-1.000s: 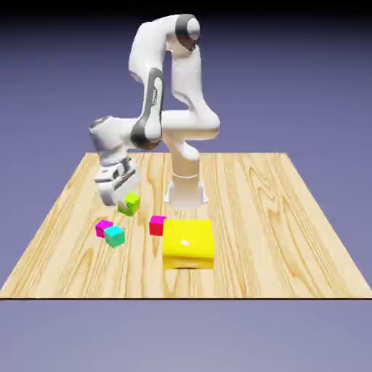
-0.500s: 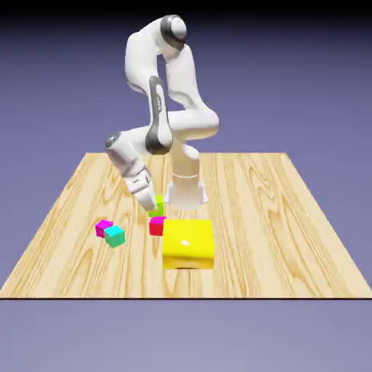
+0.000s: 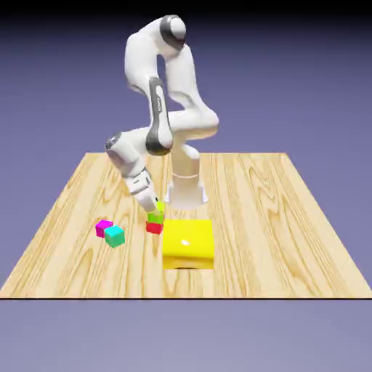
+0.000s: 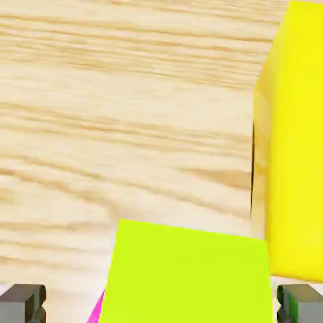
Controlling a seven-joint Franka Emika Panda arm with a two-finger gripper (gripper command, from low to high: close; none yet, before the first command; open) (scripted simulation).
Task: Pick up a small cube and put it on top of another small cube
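Blue-violet emptiness backs the pale wooden worktop (image 3: 254, 240), where, from the exterior view's left, a magenta cube (image 3: 104, 228) sits close beside a cyan cube (image 3: 114, 236). Next comes the gripper (image 3: 155, 211), its fingers apart on either side of the lime-green cube (image 3: 154, 217), which rests on the red cube (image 3: 154, 228). Just beside them, at the right, lies the big yellow block (image 3: 188, 245).
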